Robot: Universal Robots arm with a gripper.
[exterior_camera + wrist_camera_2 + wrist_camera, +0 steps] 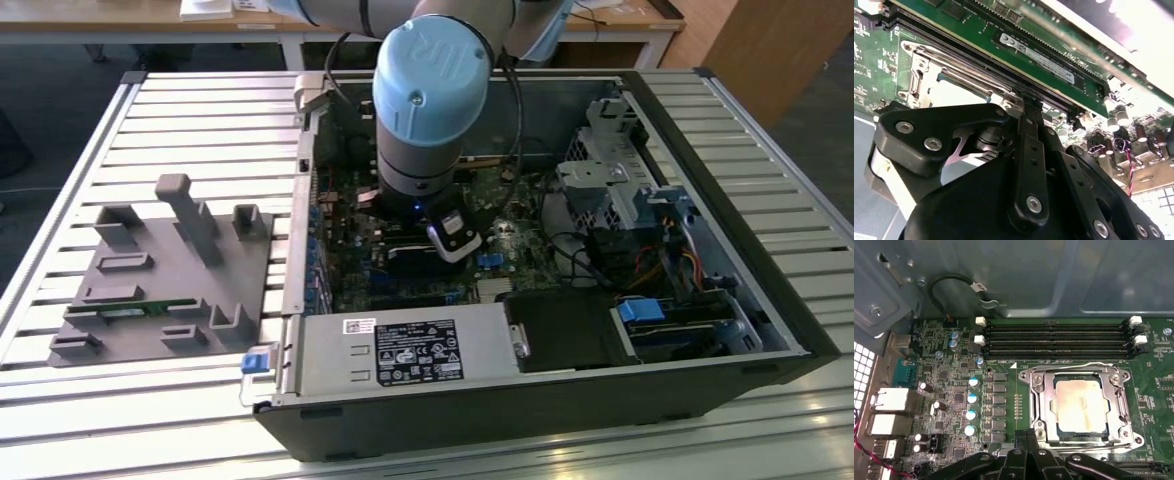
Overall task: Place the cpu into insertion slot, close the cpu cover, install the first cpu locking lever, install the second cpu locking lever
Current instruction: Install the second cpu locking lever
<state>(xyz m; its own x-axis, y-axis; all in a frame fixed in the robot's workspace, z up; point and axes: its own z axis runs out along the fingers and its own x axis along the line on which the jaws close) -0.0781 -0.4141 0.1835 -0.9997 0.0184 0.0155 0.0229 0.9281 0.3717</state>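
Cpu [1078,405]: dull silver square seated in the insertion slot [1041,405] on the green motherboard [1004,420], seen plainly in the first wrist view. Cpu cover [1080,374]: thin metal frame lying closed and flat around the chip, its window showing the chip's top. Locking levers: thin wire rods along two edges of the frame, one [1074,366] on the side toward the memory slots [1054,340], one [1094,449] on the side toward the gripper; whether either is latched cannot be told. Gripper [1026,440]: black linkage fingers [1022,452] drawn together in the first wrist view, tips just beside the socket's edge; whether they pinch the lever wire there cannot be told. Second wrist view: same gripper [1024,100] from low behind, fingertips meeting at the socket frame [919,75], a memory module [1044,55] just past it. Exterior view: arm [427,110] reaching down into an open computer case [747,300] on a slatted tabletop [134,400], a grey fixture block [167,280] resting at the exterior view's left, apart from the case.
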